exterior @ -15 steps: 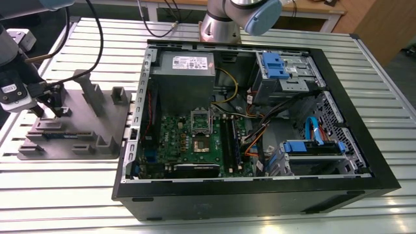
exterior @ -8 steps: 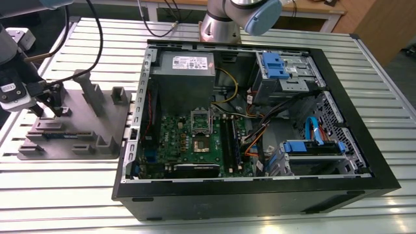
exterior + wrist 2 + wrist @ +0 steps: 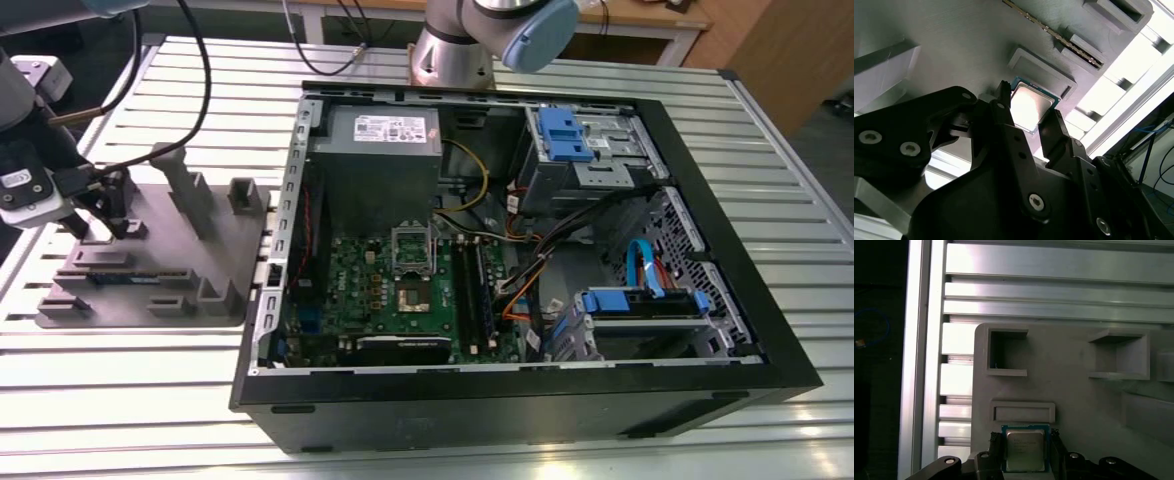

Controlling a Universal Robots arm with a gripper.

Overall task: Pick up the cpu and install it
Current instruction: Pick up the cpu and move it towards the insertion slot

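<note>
**Gripper** (image 3: 1029, 107): black two-finger unit. The jaws are closed in to the chip's width, with one finger (image 3: 995, 444) against each of two opposite edges of the cpu (image 3: 1025, 450).

**The cpu**: lies flat, with its shiny metal top facing up at both wrist views and a thin green rim around it. It is near square, so no long axis can be told. In the first wrist view, several lines of print run across the top from finger to finger.

**Position of the cpu**: at the grey moulded tray (image 3: 200, 250), just beside a shallow rectangular frame (image 3: 1023, 412). Two deep square pockets (image 3: 1006, 357) lie farther off. A memory stick (image 3: 1054, 32) rests on edge in a slot.

**Tray**: on the slatted aluminium table (image 3: 134, 400), at the exterior view's left.

**Computer case** (image 3: 534, 410): black and open-topped, just to the tray's right. It holds:
- a green motherboard (image 3: 400, 290)
- a grey power supply (image 3: 380, 165) with a printed white label (image 3: 387, 127)
- blue drive brackets (image 3: 563, 135)
</note>
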